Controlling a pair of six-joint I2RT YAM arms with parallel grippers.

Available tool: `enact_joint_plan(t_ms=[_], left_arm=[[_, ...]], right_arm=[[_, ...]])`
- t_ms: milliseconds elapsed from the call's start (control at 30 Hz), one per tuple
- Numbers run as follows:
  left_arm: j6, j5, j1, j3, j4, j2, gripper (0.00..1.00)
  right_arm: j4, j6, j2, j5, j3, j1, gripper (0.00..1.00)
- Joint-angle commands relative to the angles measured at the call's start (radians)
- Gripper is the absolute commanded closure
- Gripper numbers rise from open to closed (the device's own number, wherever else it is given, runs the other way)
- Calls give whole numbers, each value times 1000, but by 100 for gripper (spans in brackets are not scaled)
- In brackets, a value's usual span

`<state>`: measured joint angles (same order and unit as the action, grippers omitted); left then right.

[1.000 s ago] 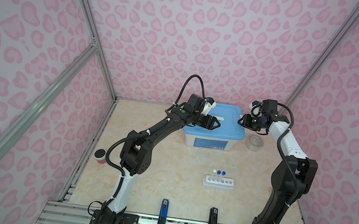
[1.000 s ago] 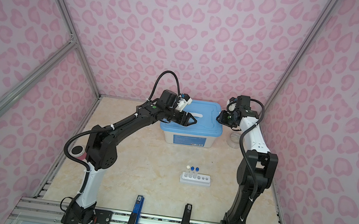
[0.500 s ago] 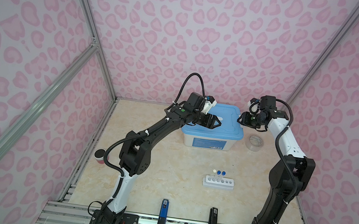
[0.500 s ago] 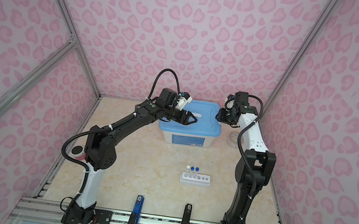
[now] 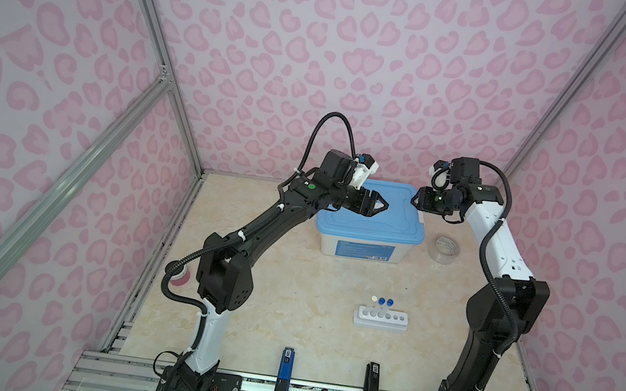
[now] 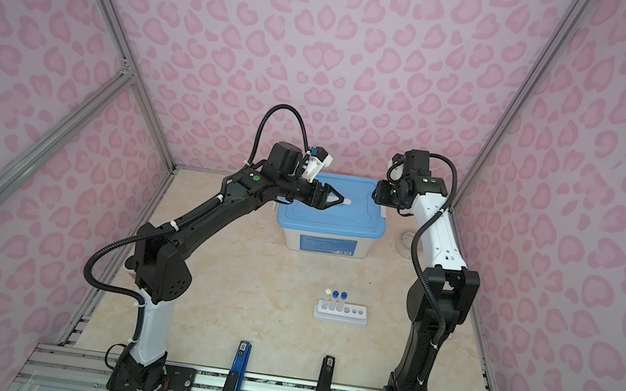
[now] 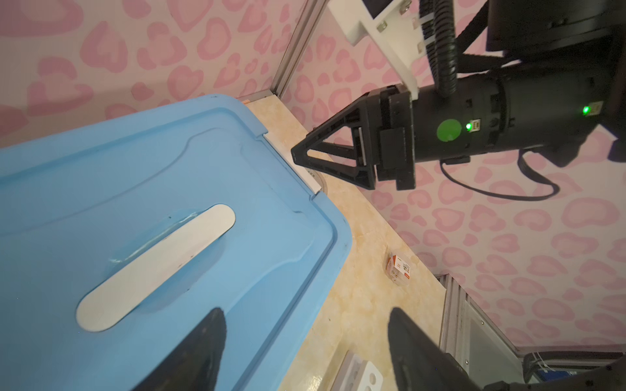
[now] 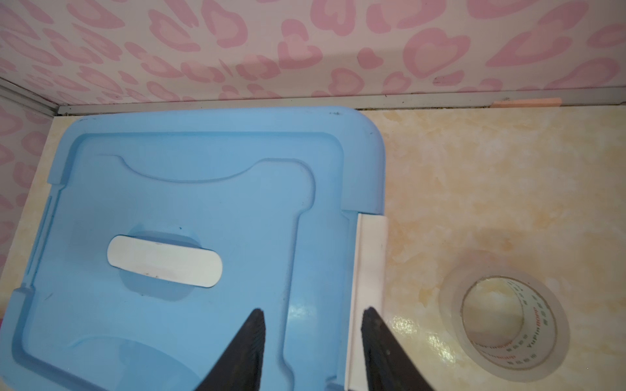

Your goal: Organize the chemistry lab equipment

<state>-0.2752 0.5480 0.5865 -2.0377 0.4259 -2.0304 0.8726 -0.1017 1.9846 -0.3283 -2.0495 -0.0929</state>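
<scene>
Find the white six-hole rack (image 5: 381, 319) standing towards the front of the table (image 5: 292, 269), well apart from both arms, with three thin capped tubes (image 5: 380, 306) upright in the holes at one end, one white-capped and two blue-capped, and three holes bare. Look behind it to the blue-lidded storage box (image 5: 372, 224) by the back wall, lid down flat. Note the left gripper (image 5: 382, 206) hovering above the lid near its white recessed handle (image 8: 164, 260), fingers spread wide and holding nothing. Note too the right gripper (image 8: 313, 313) poised at the lid's right edge, fingers apart and empty, straddling the strip of lid beside the white side latch (image 8: 369, 257). Judge the step in hand as closing the box. To do it well, bring the right fingertips squarely onto the latch, not onto the lid's rim, and leave it pressed shut. Press slowly, so as to avoid sliding or tipping the box. Mind the clear tape roll (image 5: 445, 249) lying near the box on the right, close to the right arm's path. Leave alone the pink jar (image 5: 180, 278) at the far left edge, half hidden behind the left arm.
</scene>
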Motion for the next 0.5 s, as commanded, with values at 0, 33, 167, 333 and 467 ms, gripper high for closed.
enact_joint_plan(t_ms=[0,33,167,333,467], left_arm=[[41,-39,-6,43,5,74,21],[47,-52,-10,69,2,101,21],[40,-85,-44,180,-31,204,19],[-19,-98,-122,320,-107,320,17],[-120,-74,-209,472,-236,396,16]], right_arm=[[5,17,-14,64,-6,-35,52],[0,19,-19,72,-6,-51,52],[-40,42,-39,109,2,-127,52],[-107,60,-43,131,15,-217,52],[-183,64,-29,134,42,-283,52]])
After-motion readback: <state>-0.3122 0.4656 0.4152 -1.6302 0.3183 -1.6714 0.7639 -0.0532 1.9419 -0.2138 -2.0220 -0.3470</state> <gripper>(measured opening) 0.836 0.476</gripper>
